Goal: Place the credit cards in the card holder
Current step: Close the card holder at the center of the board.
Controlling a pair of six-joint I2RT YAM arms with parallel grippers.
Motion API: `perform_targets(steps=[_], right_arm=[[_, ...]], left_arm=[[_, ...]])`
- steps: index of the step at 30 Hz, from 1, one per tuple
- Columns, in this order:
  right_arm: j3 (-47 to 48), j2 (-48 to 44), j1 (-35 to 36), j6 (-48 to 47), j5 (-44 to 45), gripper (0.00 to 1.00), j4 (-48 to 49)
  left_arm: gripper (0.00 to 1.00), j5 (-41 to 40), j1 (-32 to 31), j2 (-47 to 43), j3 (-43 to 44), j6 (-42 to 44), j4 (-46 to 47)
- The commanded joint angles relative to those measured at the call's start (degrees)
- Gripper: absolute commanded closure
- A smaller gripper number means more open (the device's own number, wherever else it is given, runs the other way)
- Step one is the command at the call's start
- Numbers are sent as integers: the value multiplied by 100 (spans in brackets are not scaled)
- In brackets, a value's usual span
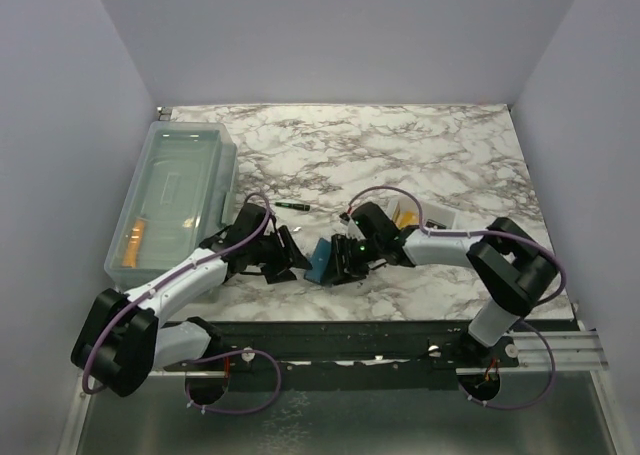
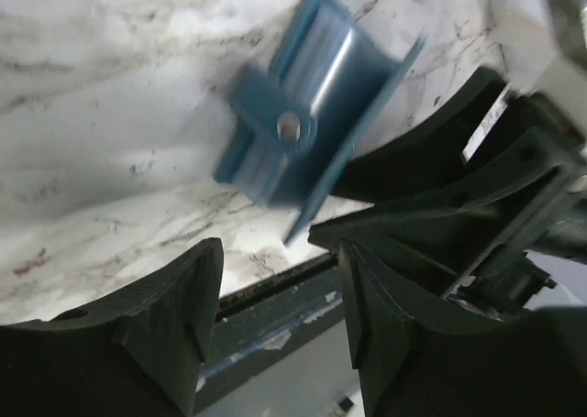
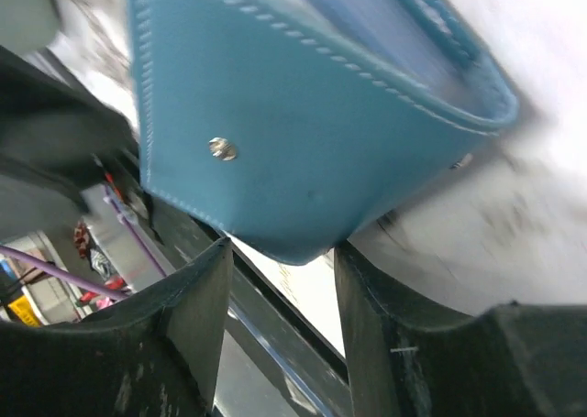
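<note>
The teal-blue card holder (image 1: 322,260) is propped at a tilt near the table's front edge, between my two grippers. Its stitched outer side with a snap stud fills the right wrist view (image 3: 312,115). My right gripper (image 1: 340,262) (image 3: 280,247) is opening at its lower corner, which sits between the fingertips. The left wrist view shows the card holder (image 2: 303,115) blurred, its inner pockets showing. My left gripper (image 1: 292,258) (image 2: 280,252) stands open just left of it, with nothing between its fingers. Golden-orange credit cards (image 1: 405,218) lie in a white tray behind my right arm.
The shallow white tray (image 1: 440,218) sits at the right. A large clear plastic bin (image 1: 175,190) stands at the left with an orange item (image 1: 135,243) inside. A small dark pen-like object (image 1: 293,207) lies behind the grippers. The table's front edge (image 2: 275,284) is close below.
</note>
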Motion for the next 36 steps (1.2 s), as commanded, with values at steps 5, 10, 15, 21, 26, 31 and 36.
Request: perform_targets(steps=[5,10,15,21,26,31,36], right_arm=[[905,-310,-219,-347,-207,37,-486],[1517,71,-1220,-1635,-587,34,-1650],[2621,1112,-1326,-2252,-877,34,-1945],[2398,1701,-1322,-2030,-1722,45,-959],[1230,1156,-1124,-1276,-2026,56,185],[288,720,-422,-290,-2029,63,1275],[-789,165,-41,1043,-1743,56,2278]], left_arm=[[45,711,-12,-327,-144,-1026,-146],[46,1033,-12,90,-125,-894,5],[49,682,-20,589,-82,-914,609],[56,-449,-30,1179,121,-535,668],[62,-1015,-43,1832,452,25,668],[62,-1419,-44,2319,1030,533,498],[59,-1257,-48,2673,1679,1300,277]])
